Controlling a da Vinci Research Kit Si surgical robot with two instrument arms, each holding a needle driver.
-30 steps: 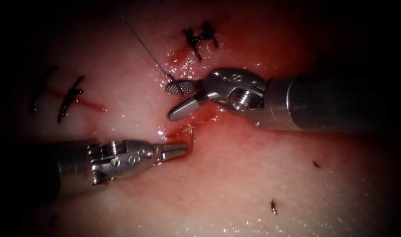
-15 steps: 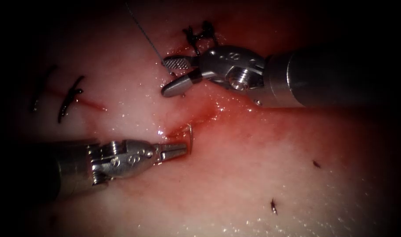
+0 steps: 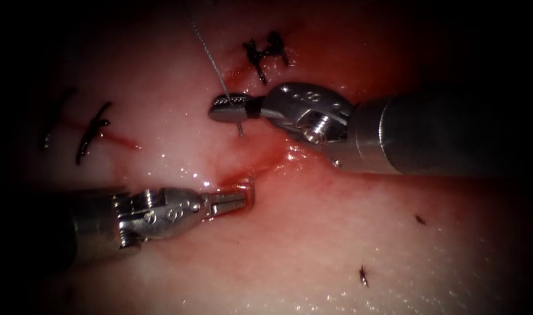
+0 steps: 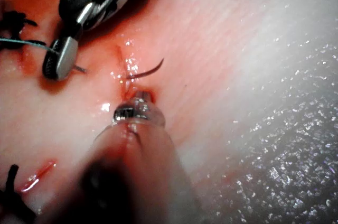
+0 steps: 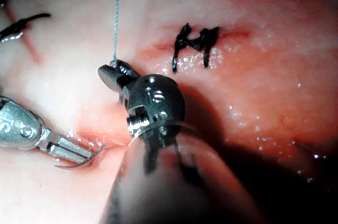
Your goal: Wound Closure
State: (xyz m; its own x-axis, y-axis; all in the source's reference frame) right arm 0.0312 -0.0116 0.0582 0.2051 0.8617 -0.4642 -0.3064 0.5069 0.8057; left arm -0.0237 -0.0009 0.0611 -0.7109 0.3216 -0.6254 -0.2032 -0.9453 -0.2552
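We see the left tool (image 3: 237,200) clamping the needle (image 3: 252,189), partly in the tissue (image 3: 336,245) at the cut (image 3: 260,160). Right tool (image 3: 225,108) grips the thread (image 3: 211,55).

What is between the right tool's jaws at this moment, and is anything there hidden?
The right tool has its jaws shut on the thread, which runs up and away from them. A short end pokes out below. The clamped stretch itself is covered by the jaws. The tissue lies beneath.

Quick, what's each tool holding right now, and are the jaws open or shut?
Left tool: jaws shut on the needle, which sits at the cut.
Right tool: jaws shut on the thread.
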